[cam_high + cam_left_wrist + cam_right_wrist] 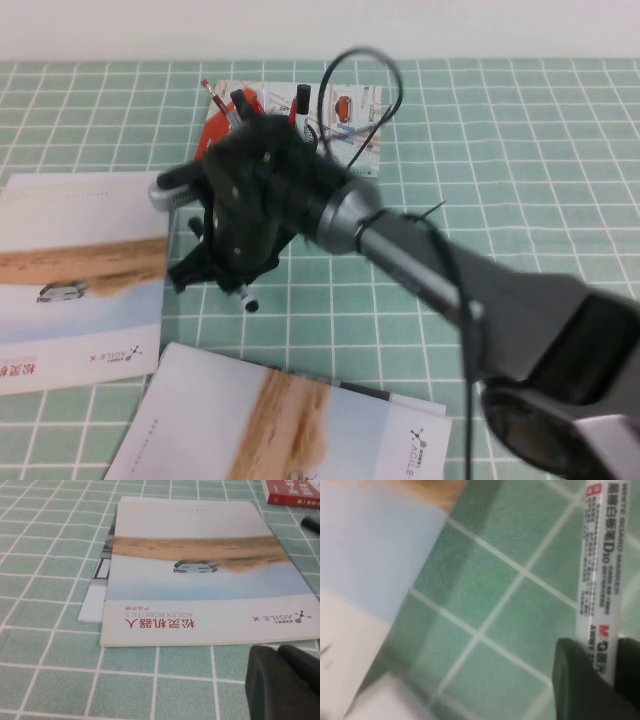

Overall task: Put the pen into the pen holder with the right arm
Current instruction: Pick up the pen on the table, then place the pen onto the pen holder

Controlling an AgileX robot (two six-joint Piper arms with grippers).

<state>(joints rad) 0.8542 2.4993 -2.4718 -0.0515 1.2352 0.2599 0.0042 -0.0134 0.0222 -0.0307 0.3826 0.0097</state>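
Nearest the high camera: right arm (480, 290), black and silver-grey, reaching from 5 o'clock toward centre. Right tool (225, 270) low over the green checked counter (520, 150), fingers (580, 680) closed on one pen (598, 575), white printed barrel, black end poking out below at (248, 303). One pen holder (262, 122) at 12 o'clock, mostly hidden behind the tool, with one red pen (213, 97) and two black-capped markers (300, 103) sticking out. Booklets: a stack at 9 o'clock, a stack at 6 o'clock, one (352, 112) behind the holder. Left tool (282, 682) low over the counter beside the 9 o'clock booklets, closed.
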